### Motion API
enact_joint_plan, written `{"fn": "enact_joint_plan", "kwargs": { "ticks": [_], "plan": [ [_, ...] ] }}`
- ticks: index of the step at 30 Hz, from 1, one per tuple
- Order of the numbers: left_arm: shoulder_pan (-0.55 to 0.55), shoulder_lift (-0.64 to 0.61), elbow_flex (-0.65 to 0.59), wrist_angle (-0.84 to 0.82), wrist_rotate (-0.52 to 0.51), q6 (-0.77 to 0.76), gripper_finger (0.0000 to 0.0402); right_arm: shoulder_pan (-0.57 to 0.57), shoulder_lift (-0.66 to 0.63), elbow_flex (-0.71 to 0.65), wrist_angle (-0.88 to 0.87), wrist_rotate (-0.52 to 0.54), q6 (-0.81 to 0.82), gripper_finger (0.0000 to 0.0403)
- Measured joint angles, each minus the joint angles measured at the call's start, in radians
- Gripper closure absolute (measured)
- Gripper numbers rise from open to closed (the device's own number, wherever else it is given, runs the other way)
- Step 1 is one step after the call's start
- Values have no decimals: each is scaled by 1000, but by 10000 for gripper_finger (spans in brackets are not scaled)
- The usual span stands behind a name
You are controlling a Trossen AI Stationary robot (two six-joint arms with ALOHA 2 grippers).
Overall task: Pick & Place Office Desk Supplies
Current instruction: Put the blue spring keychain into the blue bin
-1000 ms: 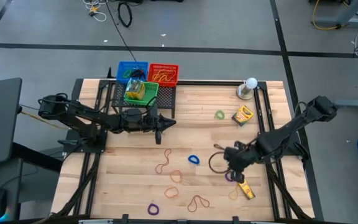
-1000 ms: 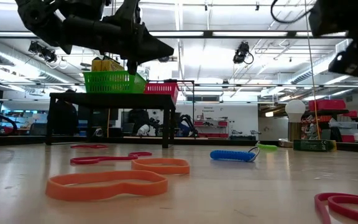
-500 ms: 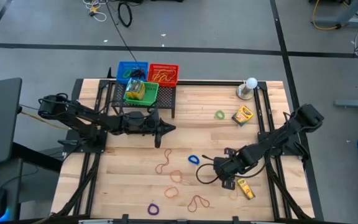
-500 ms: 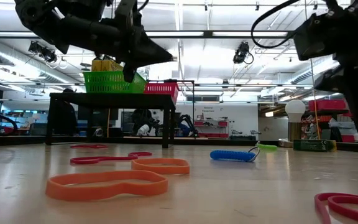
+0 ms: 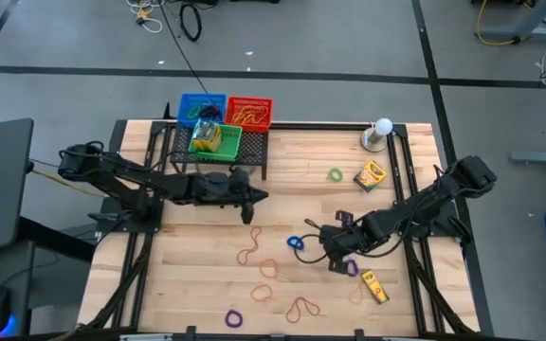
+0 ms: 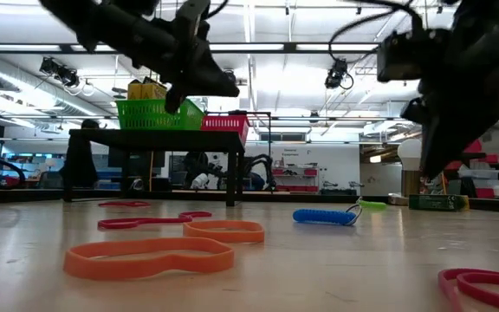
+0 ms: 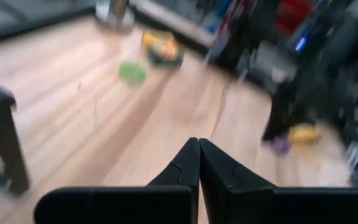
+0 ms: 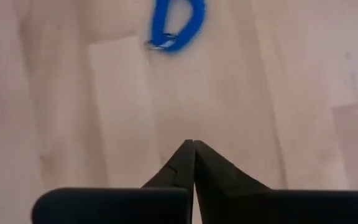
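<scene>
Rubber bands lie flat on the wooden table [image 5: 188,275]: a blue one [image 5: 295,243] [image 8: 176,25], two purple ones [image 5: 351,268], a green one [image 5: 335,174] and several orange and brown ones [image 5: 262,292]. One yellow crayon box [image 5: 375,286] lies near the front right. Another crayon box [image 5: 372,175] lies at the back right. My right gripper [image 5: 328,246] [image 8: 193,143] hangs shut and holds nothing. It points down at bare wood just right of the blue band. My left gripper [image 5: 259,196] [image 7: 197,140] is shut on nothing and hovers in front of the basket rack.
A black rack [image 5: 254,156] at the back left carries a green basket [image 5: 216,139]. Blue [image 5: 202,106] and red [image 5: 249,112] baskets stand behind it. A white ball on a round base [image 5: 380,133] stands at the back right. Bare wood lies between the rack and the bands.
My right gripper has come down and gone toward the table's left edge, from above a purple band to a spot beside the blue band. My left gripper has turned a little on its wrist and stayed over about the same place. No band or box has moved.
</scene>
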Motion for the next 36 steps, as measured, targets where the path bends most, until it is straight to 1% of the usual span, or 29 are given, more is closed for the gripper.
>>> {"fn": "enact_joint_plan", "kwargs": {
  "ticks": [3,6,8,11,13,16,19,22,24,26,29,32,36],
  "plan": [
    [-26,0,84,-250,-36,-52,395,-33,-36,-82,113,4,-21,391],
    [-51,4,148,-455,-61,-156,394,-69,-99,-181,208,27,-31,393],
    [-70,15,179,-540,-62,-216,390,-95,-148,-241,270,29,-42,398],
    [-108,49,210,-603,-56,-292,377,-127,-211,-304,346,28,-59,395],
    [-134,73,215,-602,-63,-316,369,-142,-240,-327,382,9,-73,393],
    [-159,107,216,-592,-95,-330,365,-157,-249,-336,426,-30,-89,394],
    [-168,136,215,-578,-93,-329,374,-168,-248,-338,470,-67,-89,396],
    [-177,155,215,-549,-93,-288,389,-173,-248,-337,521,-74,-71,394],
    [-182,163,212,-520,-97,-260,396,-175,-247,-321,519,-73,-53,389],
    [-181,165,188,-441,-94,-241,396,-175,-237,-286,498,-70,-45,384],
    [-173,167,107,-236,-69,-207,397,-174,-202,-208,417,-67,-44,381],
    [-172,167,35,-63,-75,-163,397,-175,-146,-117,308,-48,-31,381],
    [-175,167,-23,2,-83,-94,396,-175,-70,-28,218,-45,50,377]
  ]
}}
